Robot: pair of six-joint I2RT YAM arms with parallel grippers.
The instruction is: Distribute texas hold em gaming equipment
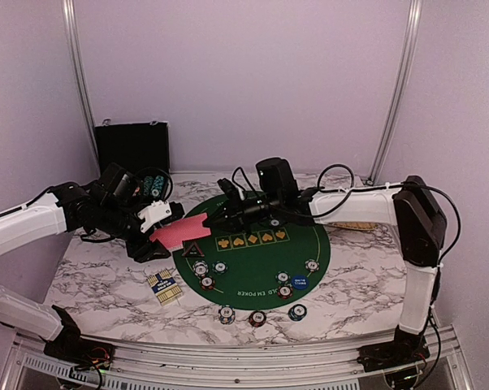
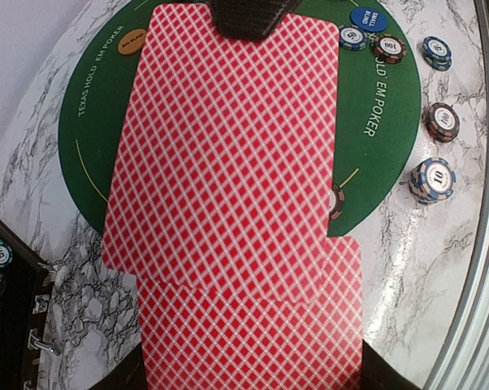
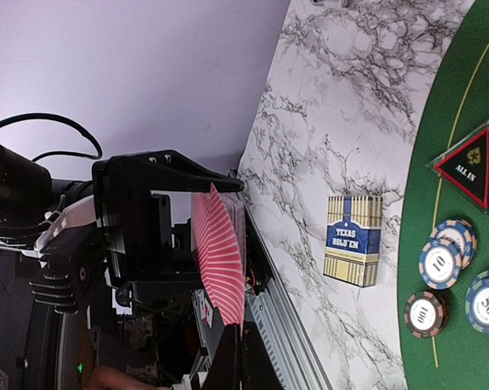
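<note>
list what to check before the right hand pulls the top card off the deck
1. Right hand shut on the top card: ok.
2. Left hand shut on the deck: ok.
3. Top card slid partly off the deck: ok.
4. Only one card in the pinch: cannot tell.
5. Bare felt on the mat for a landing spot: ok.
6. Box off the mat, likely out of the path: ok.
</note>
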